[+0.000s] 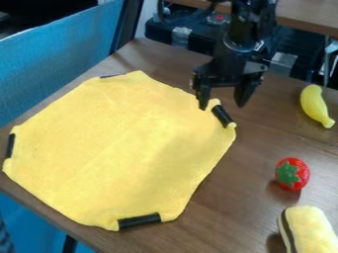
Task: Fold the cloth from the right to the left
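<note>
My gripper (222, 101) hangs over the upper right side of the yellow cloth (122, 148), its two fingers spread with a gap between them. One finger is close to the cloth's edge, near a black strip (223, 116) at the right corner; whether it touches the cloth I cannot tell. The cloth lies flat and spread out on the wooden table. Other black strips sit at its bottom corner (139, 221), left corner (10, 146) and top corner.
On the table's right side are a yellow banana (316, 105), a red strawberry with a green top (292, 174) and a yellow block-like toy with a dark stripe (309, 230). A blue panel (59, 54) stands along the left edge of the table (224, 207).
</note>
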You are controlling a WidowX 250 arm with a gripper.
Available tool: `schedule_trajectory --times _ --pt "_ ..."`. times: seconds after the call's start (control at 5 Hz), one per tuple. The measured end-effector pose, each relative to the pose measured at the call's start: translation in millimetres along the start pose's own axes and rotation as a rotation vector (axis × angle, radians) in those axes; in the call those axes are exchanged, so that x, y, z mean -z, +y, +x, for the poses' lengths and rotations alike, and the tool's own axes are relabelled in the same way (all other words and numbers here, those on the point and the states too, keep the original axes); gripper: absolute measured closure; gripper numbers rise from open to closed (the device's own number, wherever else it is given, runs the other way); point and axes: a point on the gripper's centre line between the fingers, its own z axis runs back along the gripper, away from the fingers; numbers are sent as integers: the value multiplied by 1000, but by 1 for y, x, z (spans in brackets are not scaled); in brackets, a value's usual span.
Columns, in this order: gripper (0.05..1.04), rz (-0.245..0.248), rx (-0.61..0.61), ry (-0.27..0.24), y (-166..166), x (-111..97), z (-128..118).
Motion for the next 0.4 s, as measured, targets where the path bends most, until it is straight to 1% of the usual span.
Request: schedule_trajectory --times 0.2,0.4 --pt "84 1 10 -14 -11 4 0" --pt "83 25 9 -23 -13 14 1"
